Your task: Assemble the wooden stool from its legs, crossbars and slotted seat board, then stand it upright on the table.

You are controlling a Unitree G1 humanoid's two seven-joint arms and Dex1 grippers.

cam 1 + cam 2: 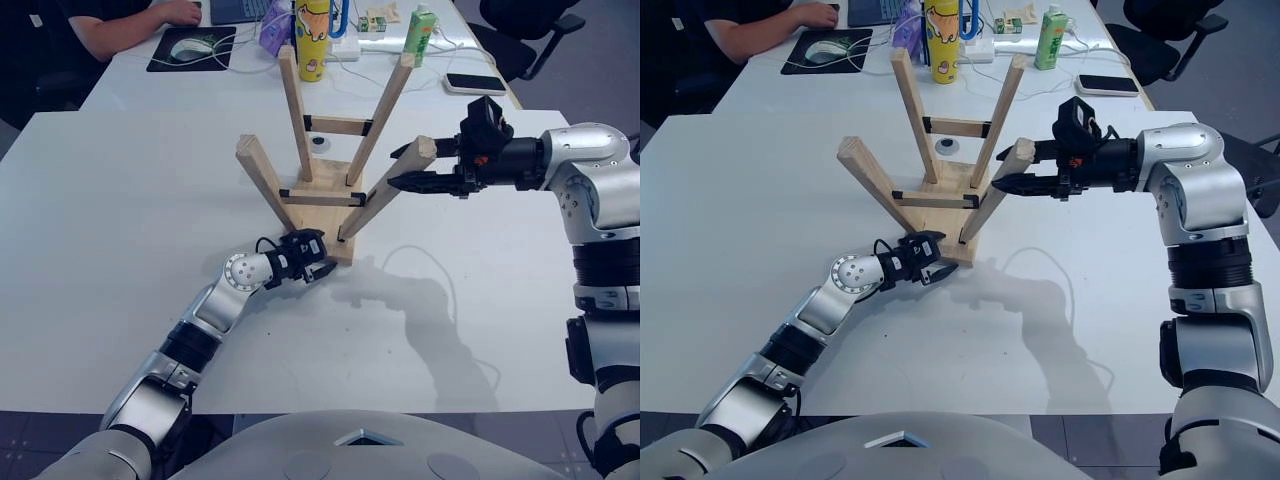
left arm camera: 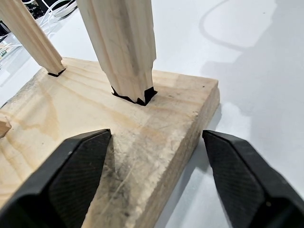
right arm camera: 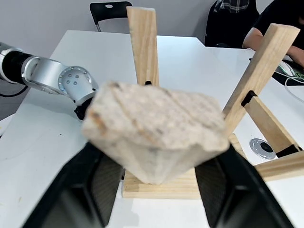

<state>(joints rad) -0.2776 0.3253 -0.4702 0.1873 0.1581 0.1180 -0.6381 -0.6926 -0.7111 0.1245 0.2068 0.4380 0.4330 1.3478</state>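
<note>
The wooden stool [image 1: 322, 170] rests upside down on the white table [image 1: 120, 230], its seat board [image 1: 318, 207] flat and its legs pointing up, joined by crossbars [image 1: 322, 198]. My left gripper [image 1: 318, 268] sits low at the board's near corner, open. In the left wrist view one finger [image 2: 76, 166] lies over the seat board [image 2: 142, 128] and the other hangs past its edge, close to a leg base [image 2: 128, 71]. My right gripper [image 1: 408, 168] comes in from the right and is shut on the top end of the near right leg [image 1: 385, 195]. That leg end [image 3: 156, 128] sits between the dark fingers.
A silver-grey round grommet [image 1: 319, 141] sits in the table behind the stool. On the desk beyond stand a yellow cup [image 1: 313, 40], a green carton [image 1: 420, 35] and a phone [image 1: 473, 83]. A person sits at the far left there. Bare table spreads left and near.
</note>
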